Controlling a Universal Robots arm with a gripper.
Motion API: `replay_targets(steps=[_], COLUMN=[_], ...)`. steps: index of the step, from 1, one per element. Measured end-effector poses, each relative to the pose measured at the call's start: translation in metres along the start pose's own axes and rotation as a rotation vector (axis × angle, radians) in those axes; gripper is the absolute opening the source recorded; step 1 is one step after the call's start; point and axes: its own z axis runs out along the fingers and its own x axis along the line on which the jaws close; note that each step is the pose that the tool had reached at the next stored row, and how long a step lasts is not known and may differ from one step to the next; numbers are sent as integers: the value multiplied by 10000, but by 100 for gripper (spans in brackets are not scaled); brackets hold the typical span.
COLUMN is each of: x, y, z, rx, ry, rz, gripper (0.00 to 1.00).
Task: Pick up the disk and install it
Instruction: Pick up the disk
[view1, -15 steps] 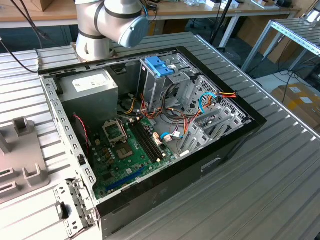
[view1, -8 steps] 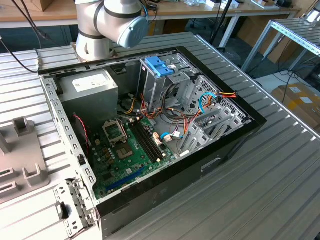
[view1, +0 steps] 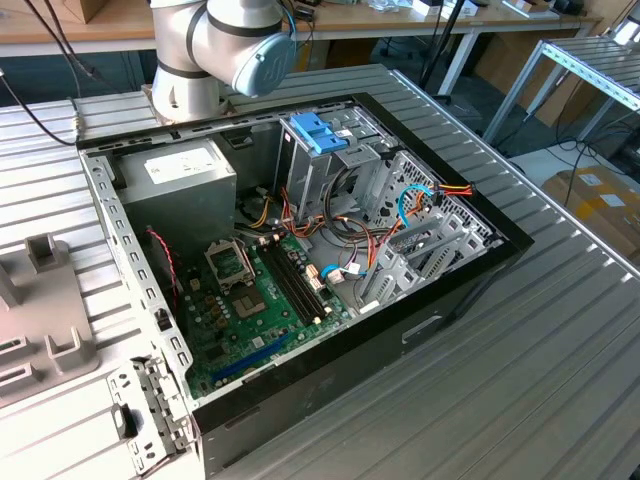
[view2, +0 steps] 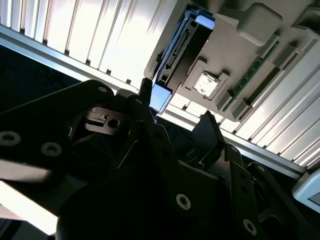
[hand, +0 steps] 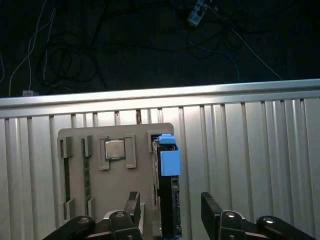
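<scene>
1. The disk (hand: 167, 182), a flat dark metal hard drive with blue plastic rails, stands on its edge in a slot of the pale grey plastic holder tray (hand: 125, 180) on the ribbed metal table (hand: 250, 150).
2. The black gripper (hand: 170, 199) is well above it. Its two fingers are apart, both still above the disk, and neither touches it.
3. To grab well, the gripper should probably move down to the disk, centre on it, and squeeze both flat sides evenly.
4. It should lift straight out, so the rails do not catch the slot.
5. The small square silver chip (hand: 115, 149) sits just beside; the fingers should miss it.
</scene>
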Motion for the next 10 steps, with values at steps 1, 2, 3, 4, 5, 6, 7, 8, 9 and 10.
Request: replay_targets(steps=[1, 2, 3, 4, 5, 6, 7, 8, 9, 10], x=[-9, -18, -27, -35, -57, -85, -104, -126, -138, -156], y=[1, 1, 2, 3, 4, 6, 8, 10, 10, 11], z=[1, 1, 1, 1, 2, 4, 5, 5, 6, 7], rx=[0, 0, 0, 0, 0, 0, 0, 0, 0, 1], ry=[0, 0, 0, 0, 0, 0, 0, 0, 0, 0], rz=[0, -1, 0, 0, 0, -1, 0, 1, 0, 0], gripper=[60, 60, 60, 60, 60, 60, 60, 60, 60, 60])
